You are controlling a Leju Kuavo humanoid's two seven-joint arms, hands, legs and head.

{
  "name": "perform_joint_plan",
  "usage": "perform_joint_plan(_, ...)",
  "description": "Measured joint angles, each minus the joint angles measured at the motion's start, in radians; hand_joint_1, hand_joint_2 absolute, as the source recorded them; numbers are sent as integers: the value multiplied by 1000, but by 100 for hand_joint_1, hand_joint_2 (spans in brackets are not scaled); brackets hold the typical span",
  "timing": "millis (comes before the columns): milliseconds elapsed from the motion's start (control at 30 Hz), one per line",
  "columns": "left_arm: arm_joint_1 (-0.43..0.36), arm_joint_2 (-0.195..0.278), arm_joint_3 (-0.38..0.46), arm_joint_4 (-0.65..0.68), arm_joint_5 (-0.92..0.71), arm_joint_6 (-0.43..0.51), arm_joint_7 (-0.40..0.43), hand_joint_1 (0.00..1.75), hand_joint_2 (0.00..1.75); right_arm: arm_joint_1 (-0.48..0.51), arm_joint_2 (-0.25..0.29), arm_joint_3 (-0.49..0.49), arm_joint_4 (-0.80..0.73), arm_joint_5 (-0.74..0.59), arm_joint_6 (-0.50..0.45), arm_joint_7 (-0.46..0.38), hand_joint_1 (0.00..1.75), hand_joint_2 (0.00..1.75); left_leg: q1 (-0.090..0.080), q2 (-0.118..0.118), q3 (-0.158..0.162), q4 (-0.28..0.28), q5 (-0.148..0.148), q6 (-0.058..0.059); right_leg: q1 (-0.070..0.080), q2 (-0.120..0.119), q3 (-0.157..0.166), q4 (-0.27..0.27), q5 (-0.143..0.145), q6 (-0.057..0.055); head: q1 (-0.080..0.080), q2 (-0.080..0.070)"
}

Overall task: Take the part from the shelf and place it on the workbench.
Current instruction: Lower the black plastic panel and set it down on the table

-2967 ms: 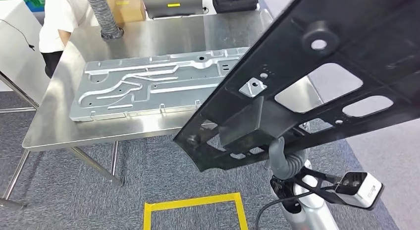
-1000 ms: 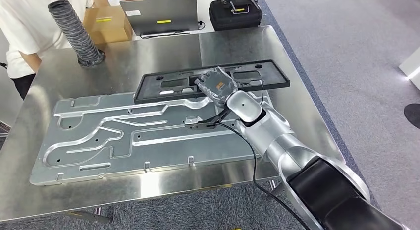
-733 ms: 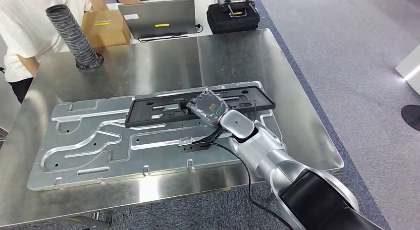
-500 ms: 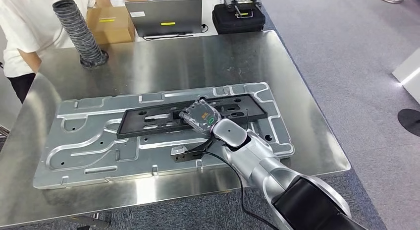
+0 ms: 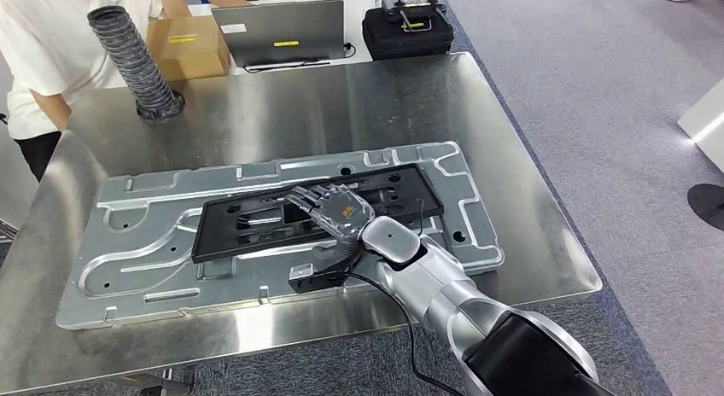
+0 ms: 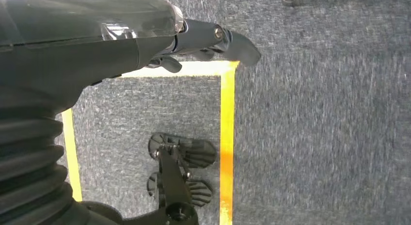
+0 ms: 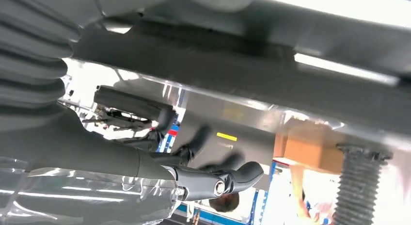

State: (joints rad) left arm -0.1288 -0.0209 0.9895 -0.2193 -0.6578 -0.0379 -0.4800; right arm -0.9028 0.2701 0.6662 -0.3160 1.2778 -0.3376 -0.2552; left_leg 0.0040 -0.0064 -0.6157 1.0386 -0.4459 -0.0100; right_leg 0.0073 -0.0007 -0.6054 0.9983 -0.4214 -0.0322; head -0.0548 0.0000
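The robot's right hand (image 5: 329,210), fingers spread flat, rests on the black plastic frame panel (image 5: 256,230) lying on the aluminium plate (image 5: 128,242) on the steel workbench (image 5: 410,97). The panel looks light, stiff and slick, best gripped along a cutout edge. The left hand's (image 6: 213,38) fingers are open.

One steel table (image 5: 282,97) carries one large aluminium plate (image 5: 137,268) and, on it, one black part (image 5: 248,230). At the far edge stand one ribbed hose (image 5: 128,59), one cardboard box (image 5: 183,46), one laptop (image 5: 277,29) and one black case (image 5: 408,33). One person (image 5: 43,55) stands at the far left corner. One yellow tape outline (image 6: 228,137) marks the carpet.
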Motion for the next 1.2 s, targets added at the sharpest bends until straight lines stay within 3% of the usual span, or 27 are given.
perform_joint_plan(100,0,-1,0,0,1,4,-1,0,0,0,10,-12,-2,-57,-22,-45,0,0,5,0,-67,157,-87,-13,-5,-1,7,-10,5,-3,0,0)
perform_joint_plan(133,1,-1,0,0,1,6,-1,0,0,2,12,-20,-4,-92,-33,-75,0,0,8,1,-93,215,-109,-17,-5,-2,6,-9,4,-2,0,0)
perform_joint_plan(167,1,0,0,0,1,7,0,0,0,4,14,-33,-11,-138,-44,-119,0,0,10,1,-108,246,-114,-22,-6,-1,6,-7,4,-1,0,0)
perform_joint_plan(200,2,0,0,0,1,8,0,0,0,5,17,-49,-20,-187,-52,-165,0,0,13,1,-104,240,-100,-25,-7,-1,6,-5,2,1,0,0)
perform_joint_plan(233,2,0,0,0,1,8,0,0,0,5,20,-67,-34,-247,-57,-218,0,0,16,1,-83,197,-70,-29,-9,-1,6,-1,-1,4,0,0)
perform_joint_plan(300,0,-1,0,0,2,10,1,0,0,6,24,-118,-89,-404,-48,-324,0,0,21,3,-15,61,-11,-34,-11,0,4,13,-9,14,0,0)
perform_joint_plan(367,-2,-2,0,0,5,10,0,0,0,13,16,-171,-188,-589,-36,-385,0,0,20,1,19,-10,6,-24,-7,1,-2,23,-13,25,0,0)
perform_joint_plan(467,6,-4,4,0,22,8,-14,0,0,34,-42,-224,-409,-771,-88,-372,0,0,16,-4,16,-10,7,3,-8,0,-6,26,-15,37,0,0)
perform_joint_plan(500,9,-4,7,0,30,6,-21,0,0,40,-74,-241,-491,-789,-123,-359,0,0,16,-5,16,-11,9,10,-10,-1,-12,42,-28,43,0,0)
perform_joint_plan(533,13,-5,11,0,39,2,-30,0,0,46,-108,-262,-572,-791,-161,-344,0,0,16,-5,16,-12,10,17,-12,0,-27,77,-50,49,0,0)
perform_joint_plan(633,27,-5,35,0,73,-19,-61,0,0,79,-228,-359,-790,-726,-272,-287,0,0,12,-6,15,-13,10,31,-13,1,-116,266,-138,59,0,0)
perform_joint_plan(667,34,-5,44,0,83,-28,-71,0,0,97,-269,-401,-847,-691,-297,-269,0,0,10,-7,16,-13,9,33,-12,1,-139,310,-149,59,0,0)
perform_joint_plan(700,41,-5,52,0,89,-35,-80,0,0,117,-310,-443,-895,-658,-310,-256,0,0,6,-9,16,-13,8,35,-11,1,-146,318,-142,56,0,0)
perform_joint_plan(733,48,-5,60,0,95,-41,-87,0,0,140,-353,-489,-939,-625,-316,-244,0,0,2,-10,16,-13,8,37,-8,1,-136,291,-120,49,0,0)
perform_joint_plan(800,55,-7,73,0,99,-49,-92,0,0,196,-439,-591,-1015,-571,-319,-235,0,0,-5,-14,18,-13,8,41,3,0,-69,150,-54,28,0,0)
perform_joint_plan(867,61,-11,85,0,101,-52,-92,0,0,265,-520,-714,-1077,-534,-320,-227,0,0,-9,-22,17,-12,8,42,14,-6,-15,41,-14,14,0,0)
perform_joint_plan(933,68,-14,94,0,101,-52,-87,0,0,338,-587,-828,-1115,-533,-320,-222,0,0,-11,-27,18,-12,9,39,17,-11,-3,18,-7,14,0,0)
perform_joint_plan(1000,71,-14,103,0,100,-50,-81,0,0,438,-639,-935,-1139,-547,-320,-231,0,0,-12,-25,19,-8,-4,33,10,-18,5,0,0,15,0,0)
perform_joint_plan(1067,73,-16,107,0,95,-46,-76,0,0,555,-665,-1052,-1152,-542,-320,-238,0,0,-12,-16,4,48,-62,25,0,-27,10,-17,9,15,0,0)
perform_joint_plan(1133,76,-18,113,0,80,-43,-73,0,0,673,-667,-1163,-1163,-528,-318,-253,0,0,-5,-6,-29,169,-146,14,-2,-33,5,-18,13,15,0,0)
perform_joint_plan(1167,77,-17,117,0,69,-43,-72,0,0,722,-662,-1210,-1167,-523,-317,-268,0,0,-3,-4,-42,223,-175,9,-4,-35,-1,-16,15,17,0,0)
perform_joint_plan(1200,77,-17,123,0,58,-44,-72,0,0,761,-653,-1251,-1170,-517,-316,-286,0,0,0,-2,-39,246,-185,4,-7,-34,-8,-12,18,19,0,0)
